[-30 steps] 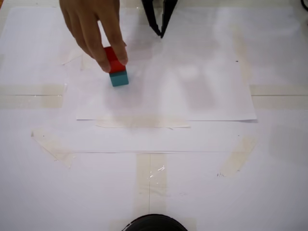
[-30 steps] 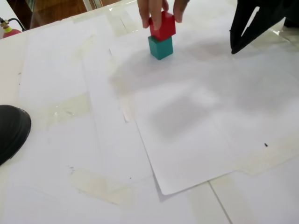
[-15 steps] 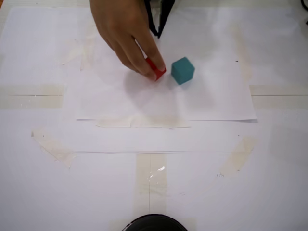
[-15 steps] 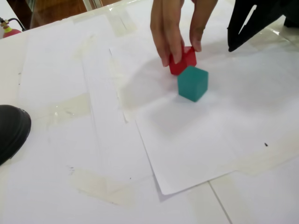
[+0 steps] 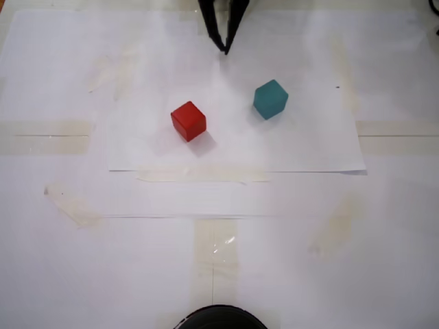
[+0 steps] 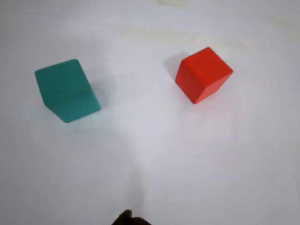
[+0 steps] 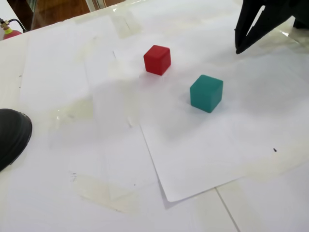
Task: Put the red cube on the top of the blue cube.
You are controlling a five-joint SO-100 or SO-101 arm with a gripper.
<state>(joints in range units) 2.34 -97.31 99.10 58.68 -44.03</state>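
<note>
Tool: the black tool [image 5: 224, 49] hangs at the top edge of a fixed view, tips pointing down toward the surface; in another fixed view it [image 7: 237, 50] is at the upper right.
Tool opening: the two fingers meet at the tips, with only a thin wedge of light between them higher up, so it is closed.
Tool contents: it grasps nothing and touches no cube.
Red cube: the red cube [image 5: 188, 120] sits on the white paper sheet [image 5: 309, 147], well apart from the tool, lower and to the left in the fixed view from above.
Blue cube: the blue cube [image 5: 270, 99] sits on the same sheet, to the right of the red one, apart from it, nearer to the tool.
Wrist view: the blue cube [image 6: 66, 90] is at left, the red cube [image 6: 203, 74] at right, both resting flat and unstacked.
Surface: the white surface [image 5: 384, 260] carries pale tape strips [image 5: 214, 250].
Writing: no readable text or brand can be seen.
Other: a dark round object [image 7: 12, 135] lies at the left edge.
</note>
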